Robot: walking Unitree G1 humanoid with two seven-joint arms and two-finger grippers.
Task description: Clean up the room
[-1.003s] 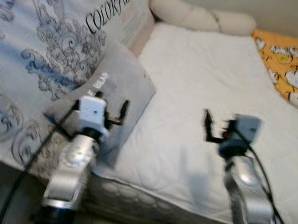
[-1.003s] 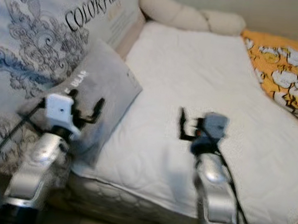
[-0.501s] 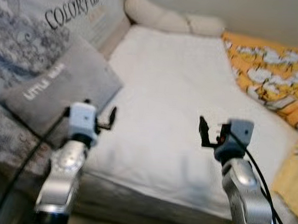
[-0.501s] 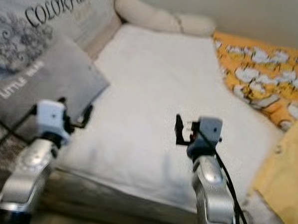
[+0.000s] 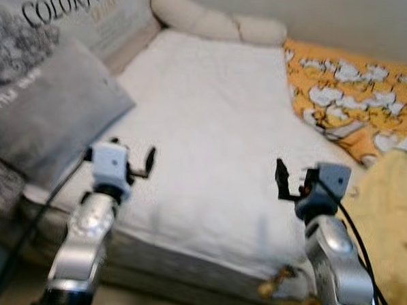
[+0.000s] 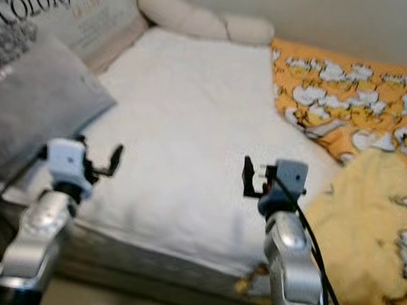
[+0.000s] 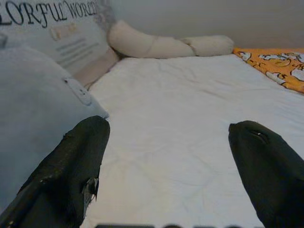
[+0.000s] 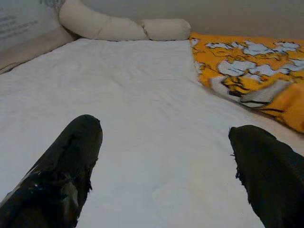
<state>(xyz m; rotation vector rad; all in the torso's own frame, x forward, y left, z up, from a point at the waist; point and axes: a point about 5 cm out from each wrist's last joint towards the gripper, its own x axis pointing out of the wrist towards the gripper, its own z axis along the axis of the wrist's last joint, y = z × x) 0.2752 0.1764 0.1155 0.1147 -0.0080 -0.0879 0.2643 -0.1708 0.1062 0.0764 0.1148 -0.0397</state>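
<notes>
A bed with a white mattress cover [image 5: 212, 112] lies in front of me. On its right side an orange blanket with white patterns [image 5: 350, 99] is spread, and a rumpled yellow blanket [image 5: 390, 230] is bunched at the near right corner. A grey pillow [image 5: 41, 117] leans at the left. My left gripper [image 5: 119, 156] hovers open over the mattress's near left edge, beside the grey pillow [image 7: 33, 109]. Over the near right part of the mattress my right gripper [image 5: 294, 183] is open as well. Nothing is between either pair of fingers [image 8: 71, 156].
A large printed cushion reading "COLORFUL WORLD" [image 5: 67, 12] stands behind the grey pillow. A beige bolster [image 5: 203, 19] runs along the head of the bed by the wall. The mattress's front edge [image 5: 184, 267] is just below my arms.
The camera has swung to the right, so the pillows have slid to the left and more of the orange blanket and the yellow blanket have come into view. Both grippers stay open, held out in front.
</notes>
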